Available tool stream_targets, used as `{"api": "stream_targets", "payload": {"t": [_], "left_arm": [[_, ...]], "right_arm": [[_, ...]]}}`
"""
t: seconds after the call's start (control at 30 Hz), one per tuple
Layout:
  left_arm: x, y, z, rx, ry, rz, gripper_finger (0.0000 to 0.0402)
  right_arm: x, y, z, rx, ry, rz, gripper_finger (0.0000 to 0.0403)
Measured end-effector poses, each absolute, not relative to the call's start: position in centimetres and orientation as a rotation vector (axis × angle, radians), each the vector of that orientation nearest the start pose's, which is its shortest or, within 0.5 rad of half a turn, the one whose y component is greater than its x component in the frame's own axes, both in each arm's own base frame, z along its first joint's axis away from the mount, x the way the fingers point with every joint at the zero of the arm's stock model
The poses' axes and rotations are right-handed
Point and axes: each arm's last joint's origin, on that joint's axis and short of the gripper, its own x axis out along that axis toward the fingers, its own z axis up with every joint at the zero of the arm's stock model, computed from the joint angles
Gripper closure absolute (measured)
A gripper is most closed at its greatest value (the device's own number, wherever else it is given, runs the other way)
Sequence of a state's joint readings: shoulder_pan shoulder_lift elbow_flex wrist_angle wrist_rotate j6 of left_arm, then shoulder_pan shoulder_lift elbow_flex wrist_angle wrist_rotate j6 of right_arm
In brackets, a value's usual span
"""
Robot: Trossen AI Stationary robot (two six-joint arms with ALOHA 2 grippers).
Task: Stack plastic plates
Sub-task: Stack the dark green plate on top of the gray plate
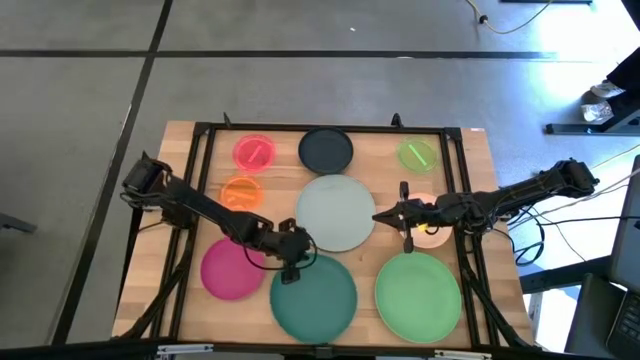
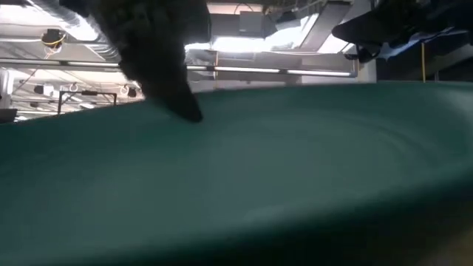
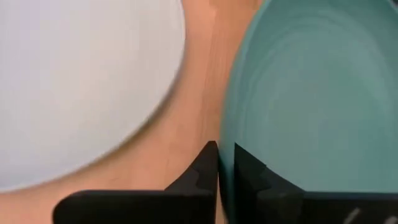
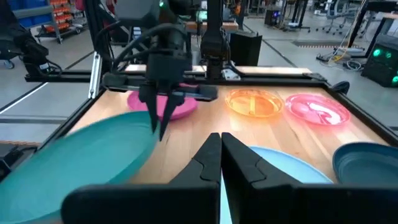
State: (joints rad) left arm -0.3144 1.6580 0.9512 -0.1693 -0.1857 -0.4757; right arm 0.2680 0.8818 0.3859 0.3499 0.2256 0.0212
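Fingers (image 3: 225, 163) astride tilted teal plate (image 1: 318, 297) rim

wooden table (image 1: 480, 160), black frame (image 1: 330, 128) around it, grey floor (image 1: 300, 60), cables (image 1: 520, 20)

The right gripper (image 4: 220, 163) has its two dark fingers pressed together, with nothing between them. Just beyond them lies a pale plate (image 4: 283, 171). Farther ahead the left gripper (image 4: 160, 127) pinches the raised rim of a tilted teal plate (image 4: 87, 162) (blurred). Behind sit magenta (image 4: 177, 107), orange (image 4: 254, 102) and red (image 4: 317, 109) plates.
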Motion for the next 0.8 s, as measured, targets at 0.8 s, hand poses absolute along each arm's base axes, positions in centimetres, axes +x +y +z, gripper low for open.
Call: {"api": "stream_targets", "payload": {"t": [0.8], "left_arm": [[32.2,5.3,21.6,-0.324,0.593,0.549,0.0385]], "right_arm": [[18.7,4.3,24.7,0.110,-0.033,-0.008,0.0398]]}}
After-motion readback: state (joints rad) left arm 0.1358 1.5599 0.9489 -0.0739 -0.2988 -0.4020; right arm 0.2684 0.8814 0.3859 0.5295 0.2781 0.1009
